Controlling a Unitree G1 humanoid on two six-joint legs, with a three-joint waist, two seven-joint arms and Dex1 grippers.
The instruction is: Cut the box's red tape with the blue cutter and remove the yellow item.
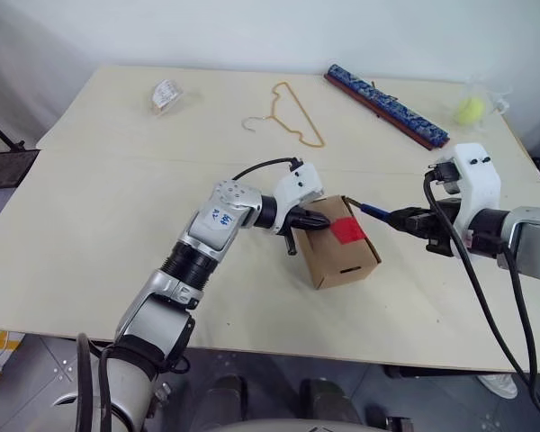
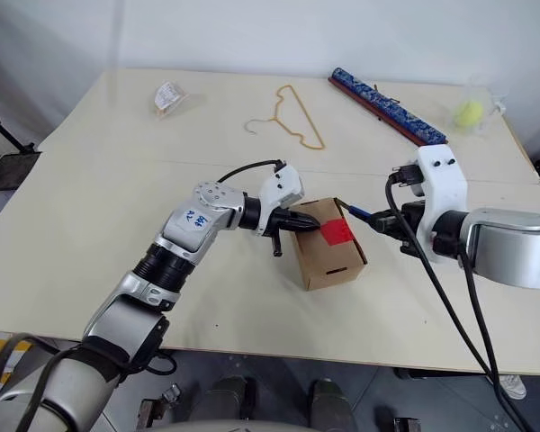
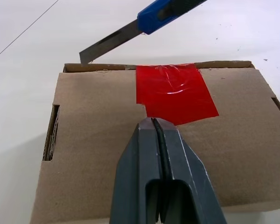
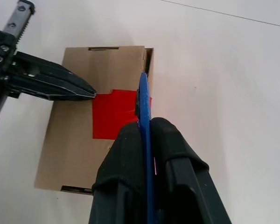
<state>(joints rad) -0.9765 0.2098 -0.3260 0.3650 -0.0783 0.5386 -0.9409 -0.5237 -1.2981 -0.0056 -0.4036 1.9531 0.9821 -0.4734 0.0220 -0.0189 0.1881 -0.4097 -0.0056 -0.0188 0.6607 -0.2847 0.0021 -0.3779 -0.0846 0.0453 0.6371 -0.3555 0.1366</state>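
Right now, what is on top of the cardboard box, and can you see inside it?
On the box top: the red tape, with the shut left gripper resting beside it. The blue cutter blade is at its edge. The flaps are closed, so the contents are hidden.

Bare table (image 1: 117,225) around box (image 1: 342,256); hanger (image 1: 292,112) well apart.

Taped brown cardboard box (image 1: 342,254) on the table, slim blue cutter (image 1: 374,212) in the right gripper

The closed box is lying flat, red tape (image 3: 173,92) sealing its top; the cutter's bare steel blade (image 3: 109,43) is hovering at the box's top edge.
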